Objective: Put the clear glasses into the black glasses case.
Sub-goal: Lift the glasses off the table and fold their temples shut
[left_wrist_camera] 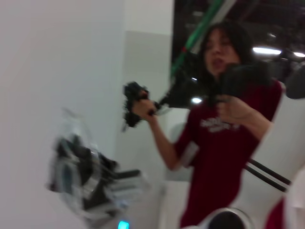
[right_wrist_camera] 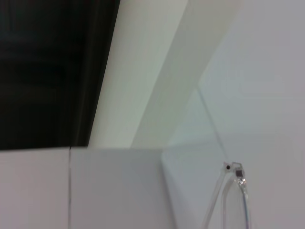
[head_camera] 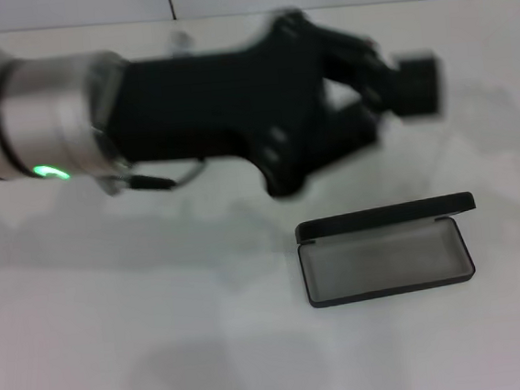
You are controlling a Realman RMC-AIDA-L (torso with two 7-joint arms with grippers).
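Observation:
The black glasses case (head_camera: 386, 258) lies open on the white table, right of centre, lid standing up at its far side and grey lining bare. My left arm reaches in from the left, raised and blurred, and its gripper (head_camera: 370, 92) hangs nearly shut above and behind the case. The clear glasses (right_wrist_camera: 234, 191) show close up in the right wrist view, held in the air against the wall. In the left wrist view my right gripper (left_wrist_camera: 71, 167) appears farther off, shut on the clear glasses (left_wrist_camera: 76, 125). The right gripper is outside the head view.
The white table (head_camera: 117, 338) stretches around the case, with a tiled wall behind it. In the left wrist view a person in a red shirt (left_wrist_camera: 224, 138) stands nearby holding hand controllers.

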